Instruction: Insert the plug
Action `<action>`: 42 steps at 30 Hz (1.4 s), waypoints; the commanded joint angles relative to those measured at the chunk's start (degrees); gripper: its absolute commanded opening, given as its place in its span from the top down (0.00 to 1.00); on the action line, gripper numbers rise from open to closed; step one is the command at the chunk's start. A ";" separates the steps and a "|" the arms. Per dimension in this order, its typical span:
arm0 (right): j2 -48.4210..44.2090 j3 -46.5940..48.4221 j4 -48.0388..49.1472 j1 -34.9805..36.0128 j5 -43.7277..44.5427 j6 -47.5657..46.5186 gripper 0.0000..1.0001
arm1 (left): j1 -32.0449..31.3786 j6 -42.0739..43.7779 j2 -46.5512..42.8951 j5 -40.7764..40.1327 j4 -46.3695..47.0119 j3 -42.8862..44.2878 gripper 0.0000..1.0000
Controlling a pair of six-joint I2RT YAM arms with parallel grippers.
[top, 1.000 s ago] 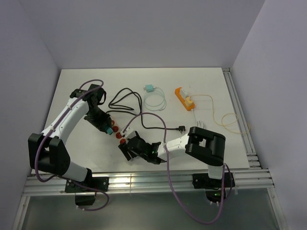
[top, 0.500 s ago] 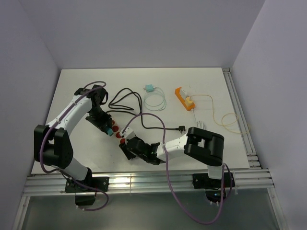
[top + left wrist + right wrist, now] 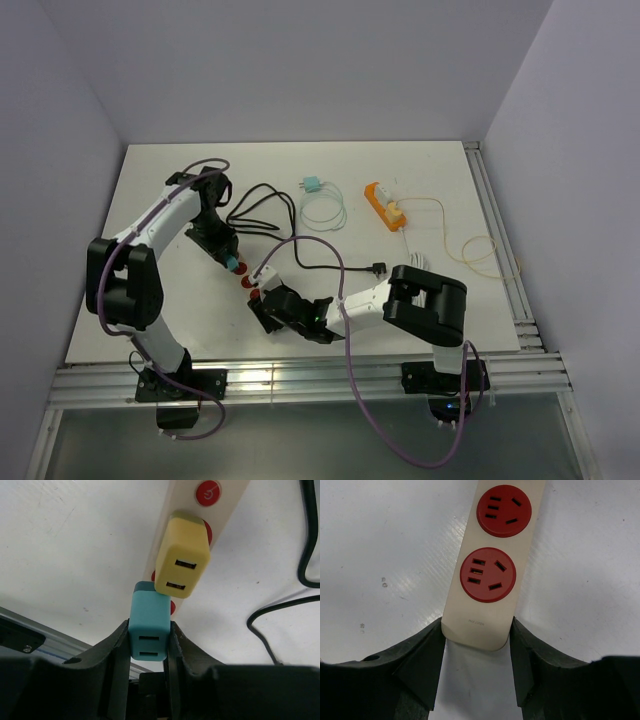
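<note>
Squareness counts: left gripper (image 3: 148,644) clamped on the teal charger (image 3: 149,614) at the power strip (image 3: 457,615), next to its yellow charger (image 3: 181,562), right gripper (image 3: 477,637) pinching the strip's end, so I'd press straight down.

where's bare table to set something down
Bare: the far band of the table behind the black cable and the orange strip, and the near-left patch between the left arm and the right tool. Crowded: the middle, where the left tool holds the teal plug at the cream power strip.
</note>
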 commanded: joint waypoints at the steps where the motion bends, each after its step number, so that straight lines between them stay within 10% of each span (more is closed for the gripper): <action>1: 2.34 1.40 1.07 -0.11 -1.32 0.36 1.00 | 0.18 3.29 1.51 -3.18 0.07 3.45 1.00; 42: 0.93 0.17 2.22 -0.20 -1.67 1.33 1.00 | -4.83 6.20 2.13 -7.48 3.68 0.20 1.00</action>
